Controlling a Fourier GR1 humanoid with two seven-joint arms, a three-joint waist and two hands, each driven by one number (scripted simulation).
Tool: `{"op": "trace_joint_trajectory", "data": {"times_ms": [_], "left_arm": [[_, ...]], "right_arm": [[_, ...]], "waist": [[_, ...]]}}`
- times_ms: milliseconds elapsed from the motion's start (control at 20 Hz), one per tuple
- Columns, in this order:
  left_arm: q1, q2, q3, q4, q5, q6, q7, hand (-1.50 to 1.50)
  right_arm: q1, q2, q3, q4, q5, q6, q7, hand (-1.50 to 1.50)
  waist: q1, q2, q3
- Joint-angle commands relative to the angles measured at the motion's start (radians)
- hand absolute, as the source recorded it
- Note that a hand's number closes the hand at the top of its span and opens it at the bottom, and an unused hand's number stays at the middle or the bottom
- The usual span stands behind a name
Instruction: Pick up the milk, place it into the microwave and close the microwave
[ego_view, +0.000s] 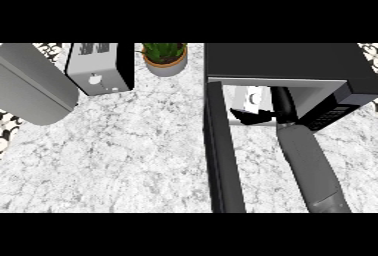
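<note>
Nearest the lower edge of the head view, the counter (133, 165) spread out as a white marble-patterned top veined with grey, and from that edge the right forearm (314, 170) rose as a grey sleeve slanting up and a little leftward toward the appliance. Just to its left the microwave door (221, 150) stood swung fully open, seen edge-on as a long dark slab running from the bottom of the view up to the front of the microwave (288, 62), whose black top filled the upper right. Inside the lit white cavity (247, 92) the right hand (252, 116) showed as a dark shape at the end of the black wrist, reaching leftward; its fingers sat against the milk (254, 98), a small white carton standing in the cavity just above the hand, but whether they were curled round it or slack could not be told. The control panel (331, 112) on the microwave's right side carried rows of pale buttons too small to read. Farther left and farther back, a silver toaster (100, 67) stood on the counter with dark slots on top and a small white mark on its face, not legible as writing. Beside it sat a potted plant (165, 59) in a light grey, orange-brown-rimmed pot with green spiky leaves. At the far left a large grey rounded object (33, 82) lay slanted over the counter's edge, with a black-and-white speckled surface (7, 125) showing beyond it.
</note>
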Motion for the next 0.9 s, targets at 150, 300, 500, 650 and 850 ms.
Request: {"op": "trace_joint_trajectory", "data": {"times_ms": [150, 300, 500, 650, 850], "left_arm": [[-0.032, 0.011, 0.040, 0.024, 0.055, -0.047, -0.026, -1.50], [-0.085, 0.015, 0.010, -0.001, 0.055, 0.003, 0.048, -1.50], [-0.102, 0.017, 0.016, 0.033, 0.042, -0.017, 0.028, -1.50], [-0.089, 0.010, 0.016, 0.033, 0.050, -0.037, 0.007, -1.50], [-0.098, 0.020, 0.006, 0.024, 0.052, -0.032, 0.040, -1.50]], "right_arm": [[-0.213, -0.050, -0.056, 0.309, 0.059, -0.120, -0.040, 1.50], [-0.282, -0.042, -0.091, 0.402, 0.061, -0.205, -0.063, 1.50], [-0.324, -0.063, -0.111, 0.481, 0.077, -0.291, -0.079, 1.50], [-0.344, -0.105, -0.121, 0.498, 0.099, -0.399, -0.084, 1.50], [-0.383, -0.146, -0.112, 0.532, 0.127, -0.434, -0.135, 1.50]], "waist": [[0.024, 0.007, -0.004], [0.034, 0.019, -0.002], [0.041, 0.020, -0.003], [0.069, 0.029, -0.002], [0.078, 0.036, -0.001]]}}
